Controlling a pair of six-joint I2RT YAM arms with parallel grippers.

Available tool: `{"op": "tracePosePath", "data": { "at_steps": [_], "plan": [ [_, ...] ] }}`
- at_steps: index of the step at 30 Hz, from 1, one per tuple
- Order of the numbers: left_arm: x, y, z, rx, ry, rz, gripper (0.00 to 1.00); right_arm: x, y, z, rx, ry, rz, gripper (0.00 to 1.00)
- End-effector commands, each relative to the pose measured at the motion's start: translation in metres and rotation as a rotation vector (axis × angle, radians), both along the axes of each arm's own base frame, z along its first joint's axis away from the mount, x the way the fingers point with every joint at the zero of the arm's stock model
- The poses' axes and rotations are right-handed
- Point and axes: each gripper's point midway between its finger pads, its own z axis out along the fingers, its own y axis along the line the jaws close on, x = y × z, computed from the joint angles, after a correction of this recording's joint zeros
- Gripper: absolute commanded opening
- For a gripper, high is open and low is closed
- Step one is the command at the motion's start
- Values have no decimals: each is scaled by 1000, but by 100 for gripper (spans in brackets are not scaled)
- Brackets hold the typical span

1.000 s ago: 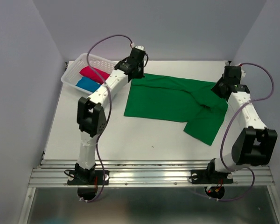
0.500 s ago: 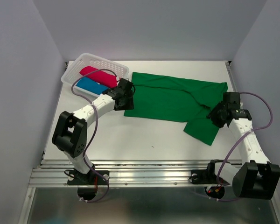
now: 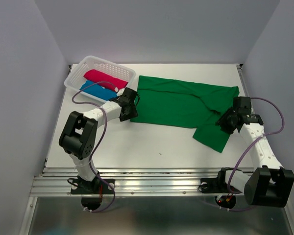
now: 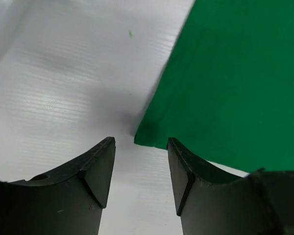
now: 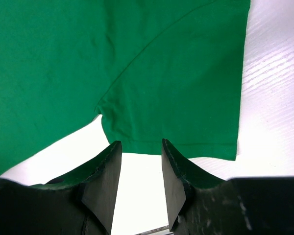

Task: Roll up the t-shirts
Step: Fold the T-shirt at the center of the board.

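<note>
Green t-shirt point(image 3: 181, 105) lies flat on table point(image 3: 137, 142). One corner sits just ahead of left gripper point(image 4: 140, 143), and the sleeve hem sits just ahead of right gripper point(image 5: 141, 145). Both jaws are spread, holding nothing. Pink t-shirt point(image 3: 105, 78) and blue t-shirt point(image 3: 94, 90) are partly hidden inside basket point(image 3: 74, 78). Both arms are low, with elbows bent.

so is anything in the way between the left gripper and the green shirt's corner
Nothing visible. In the left wrist view the left gripper has its jaws open, and the green t-shirt has its corner right ahead of them, with only bare table there. The basket sits off to the side.
</note>
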Motion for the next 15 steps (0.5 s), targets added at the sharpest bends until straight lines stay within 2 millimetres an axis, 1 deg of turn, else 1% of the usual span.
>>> {"op": "tracePosePath", "data": {
  "at_steps": [1,7,12,15],
  "plan": [
    [0,2,-6,-36,3,63,57,5,-4,13,-21,-45,3,44],
    [-7,2,-17,-39,37,80,57,4,-3,11,-13,-40,-1,44],
    [-8,-5,-22,-70,50,63,53,-1,-5,13,-16,-34,-33,45],
    [-9,-6,-28,-67,62,63,49,-7,-7,12,-24,-14,-57,47]
  ]
}}
